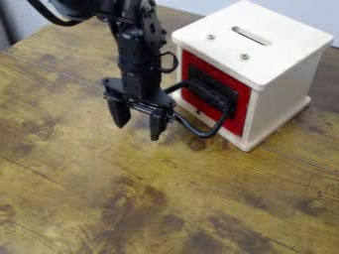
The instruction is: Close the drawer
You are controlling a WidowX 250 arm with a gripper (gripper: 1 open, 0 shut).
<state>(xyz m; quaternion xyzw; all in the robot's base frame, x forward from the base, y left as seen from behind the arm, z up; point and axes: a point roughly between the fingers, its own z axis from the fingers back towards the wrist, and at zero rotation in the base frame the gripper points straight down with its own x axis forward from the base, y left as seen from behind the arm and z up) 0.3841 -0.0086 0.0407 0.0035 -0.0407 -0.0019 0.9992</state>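
Note:
The drawer (221, 96) has a red front with a black panel and sits in a cream wooden cube (265, 55) at the right. Its front looks close to flush with the cube's face. A large black loop handle (199, 123) hangs out from it toward the left, down near the table. My black gripper (138, 121) points downward just left of the handle, fingers apart and open, with nothing between them. The right finger (157, 126) stands against or very near the handle's left end; contact is unclear.
The cube has a slotted top (249, 35) and stands on a worn wooden table (119, 198). The arm (133, 40) comes down from the top left. The table's far edge shows at the upper left corner.

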